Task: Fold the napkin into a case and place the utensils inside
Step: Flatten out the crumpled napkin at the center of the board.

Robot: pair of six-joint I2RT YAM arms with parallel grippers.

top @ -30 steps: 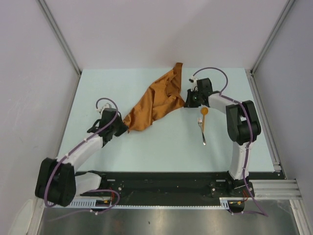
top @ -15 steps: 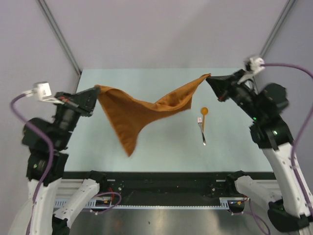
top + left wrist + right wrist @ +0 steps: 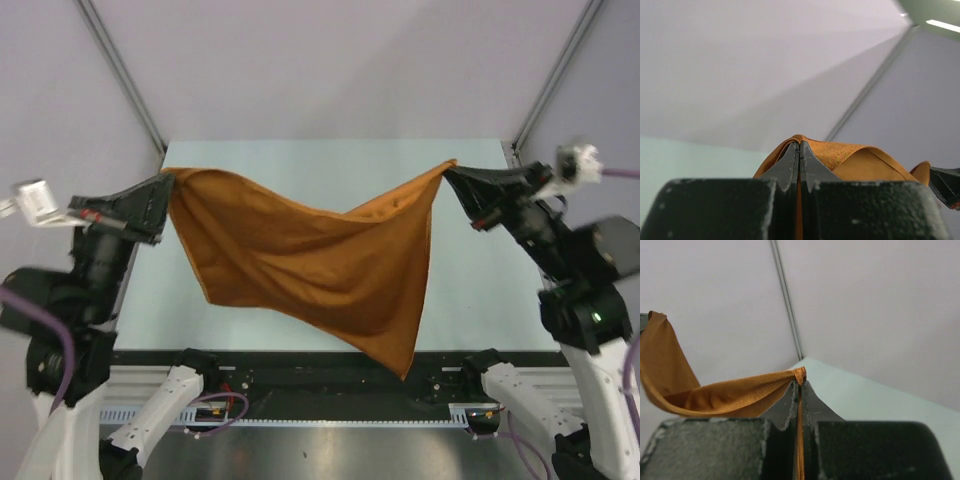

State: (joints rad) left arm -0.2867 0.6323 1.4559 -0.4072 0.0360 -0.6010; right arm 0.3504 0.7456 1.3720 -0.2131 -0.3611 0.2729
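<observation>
The rust-orange napkin hangs spread out in the air above the table, stretched between my two raised arms, its lower corner dangling toward the near edge. My left gripper is shut on its left corner. In the left wrist view the cloth bunches over my left gripper. My right gripper is shut on the right corner. The right wrist view shows that corner pinched at my right gripper, with cloth sagging to the left. The utensils are hidden behind the napkin.
The pale green table is bounded by grey walls with metal corner posts. The black base rail runs along the near edge.
Both arms have risen and spread apart, pulling the napkin from a crumpled heap on the table into a wide hanging sheet. It now covers the fork and spoon that showed before.
</observation>
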